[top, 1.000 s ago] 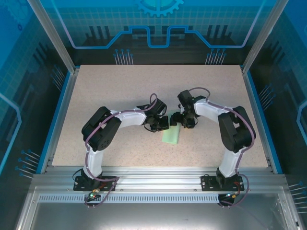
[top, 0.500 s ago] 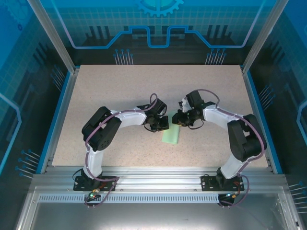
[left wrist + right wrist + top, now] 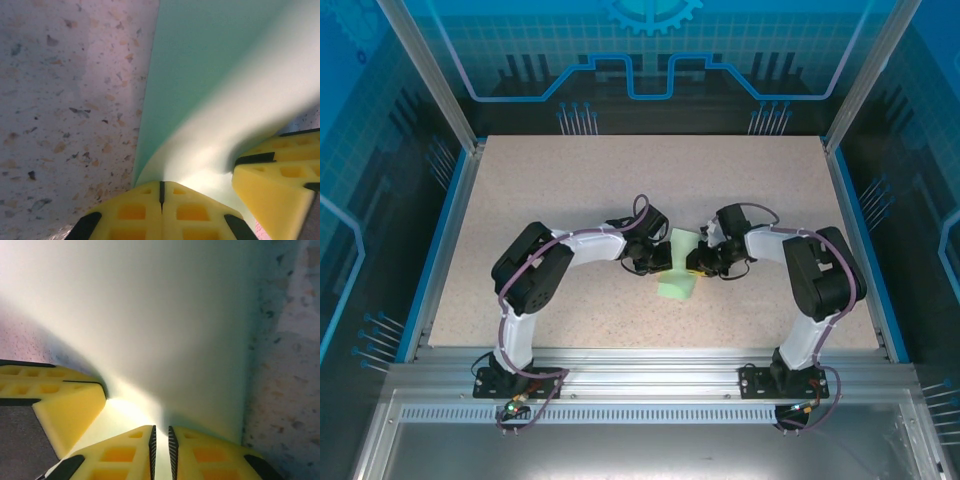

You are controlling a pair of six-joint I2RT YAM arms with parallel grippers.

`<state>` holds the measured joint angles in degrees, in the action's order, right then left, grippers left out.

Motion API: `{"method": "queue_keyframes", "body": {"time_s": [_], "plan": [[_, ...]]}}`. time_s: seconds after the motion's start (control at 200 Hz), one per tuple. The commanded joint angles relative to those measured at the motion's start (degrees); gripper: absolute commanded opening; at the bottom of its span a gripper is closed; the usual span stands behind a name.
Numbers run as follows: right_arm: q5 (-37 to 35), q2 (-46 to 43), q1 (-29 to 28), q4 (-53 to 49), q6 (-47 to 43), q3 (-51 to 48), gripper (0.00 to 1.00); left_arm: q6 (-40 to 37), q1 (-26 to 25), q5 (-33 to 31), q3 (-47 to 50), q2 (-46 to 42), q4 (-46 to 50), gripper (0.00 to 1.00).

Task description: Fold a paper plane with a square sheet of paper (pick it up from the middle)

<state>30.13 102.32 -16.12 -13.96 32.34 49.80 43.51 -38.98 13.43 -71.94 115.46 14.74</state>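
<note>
Pincers, right pincer: jaws just drawn in from wide to a narrow gap, closing on one edge of the thin pale mint-green square sheet of paper | left pincer: clamped tight on the opposite edge | sheet: bowed between both, mid speckled beige tabletop | meaning: two-handed hold forming, probably ready for a fold

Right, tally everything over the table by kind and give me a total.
Sheet of paper, mint-green: 1
Grippers, yellow-fingered: 2 (left gripper, right gripper)
Total: 3
</note>
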Motion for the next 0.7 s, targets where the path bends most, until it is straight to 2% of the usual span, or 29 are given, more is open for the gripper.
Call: {"method": "queue_keyframes", "body": {"time_s": [0.0, 0.145, 0.445, 0.695], "plan": [[-0.3, 2.31, 1.15, 0.1, -1.76, -1.55, 0.18, -0.84, -0.56, -0.76, -0.49, 2.82, 3.54, 0.0], [0.77, 1.5, 1.43, 0.12, -2.06, -1.99, 0.19, -1.05, -0.81, -0.69, -0.66, 2.89, 3.79, 0.0], [6.04, -9.18, 0.32, -1.34, -1.97, -2.38, 0.2, -1.27, -0.85, -0.71, -0.62, 2.92, 3.96, 0.0], [5.07, -5.41, -1.15, 1.1, -1.41, -5.57, 0.19, -1.31, -0.84, -0.65, -0.82, 2.9, 4.02, 0.0]]}}
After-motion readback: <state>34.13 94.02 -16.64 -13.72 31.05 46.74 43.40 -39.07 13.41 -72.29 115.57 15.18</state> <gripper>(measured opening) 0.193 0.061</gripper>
